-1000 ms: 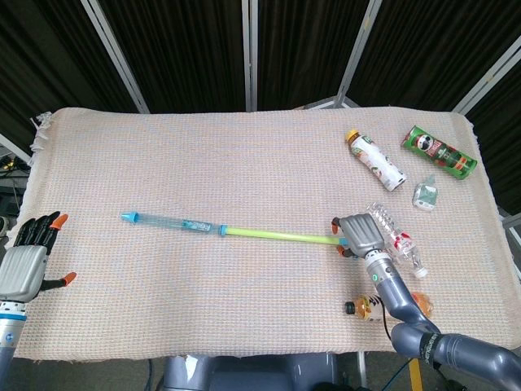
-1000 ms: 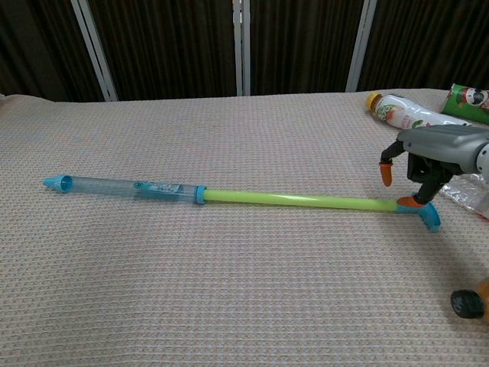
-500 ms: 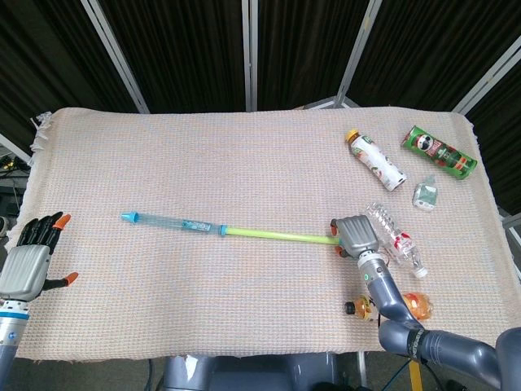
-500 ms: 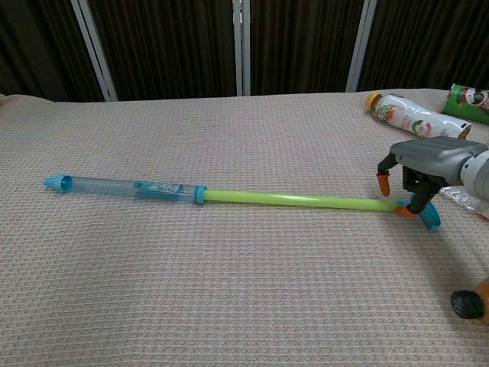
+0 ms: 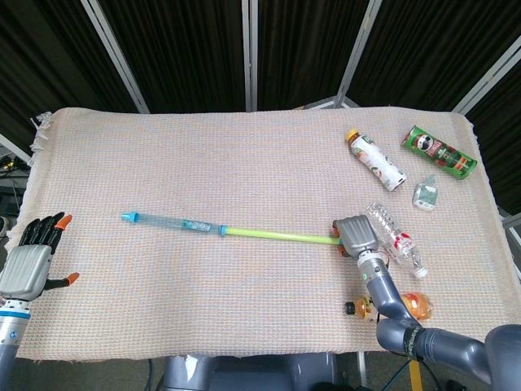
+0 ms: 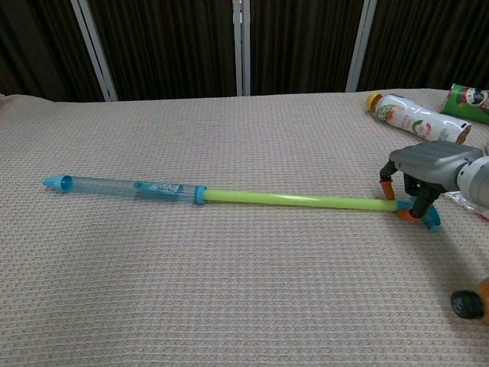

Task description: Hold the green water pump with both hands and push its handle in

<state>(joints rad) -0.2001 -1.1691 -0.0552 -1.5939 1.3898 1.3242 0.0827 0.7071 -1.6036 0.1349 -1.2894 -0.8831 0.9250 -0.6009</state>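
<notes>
One pump (image 5: 228, 231), three bottles (image 5: 376, 160), one can (image 5: 438, 151).

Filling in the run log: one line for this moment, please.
right hand: fingers around handle end of green water pump | left hand: open, away from pump | handle: fully extended

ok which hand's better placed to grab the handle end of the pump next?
Right. The right hand is already down over the blue handle end of the green water pump, fingertips either side of the rod. The left hand hangs open at the table's near left corner, well clear of the pump.
</notes>
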